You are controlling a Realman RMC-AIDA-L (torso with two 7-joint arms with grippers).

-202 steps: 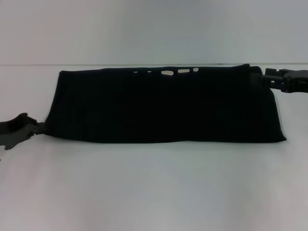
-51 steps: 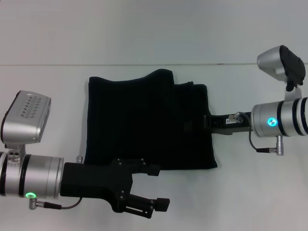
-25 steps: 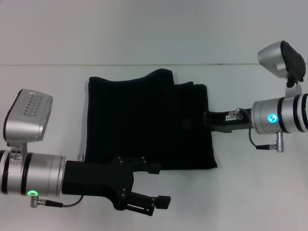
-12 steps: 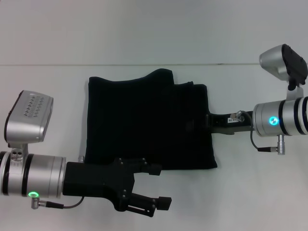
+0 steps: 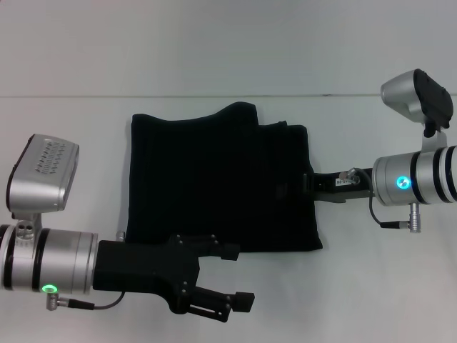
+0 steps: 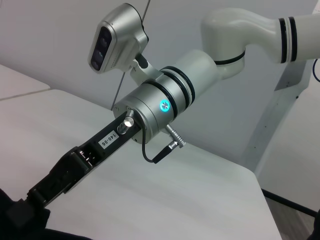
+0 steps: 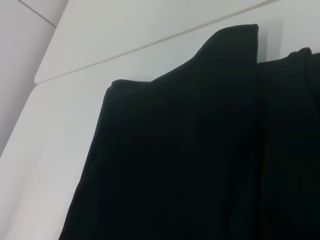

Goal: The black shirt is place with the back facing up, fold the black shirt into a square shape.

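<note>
The black shirt (image 5: pixel 214 179) lies flat on the white table (image 5: pixel 371 286), folded into a rough square with an uneven, stepped far edge. It fills most of the right wrist view (image 7: pixel 190 160). My left gripper (image 5: pixel 230 275) hovers at the shirt's near edge, open, with nothing between its fingers; its upper finger (image 5: pixel 218 249) overlaps the hem in the head view. My right gripper (image 5: pixel 305 184) reaches in from the right and meets the shirt's right edge, black against black. The left wrist view shows that same right gripper (image 6: pixel 30 200) low over the table.
A seam between two white tabletops runs just behind the shirt, with more table beyond. The bulky silver wrists and cameras of the left arm (image 5: pixel 43 257) and the right arm (image 5: pixel 418 175) stand over the table on either side of the shirt.
Eight seconds ago the shirt was a long strip held at its left end only; now it is a near square. Over the last second the right arm only shifted slightly; the left arm held still.
</note>
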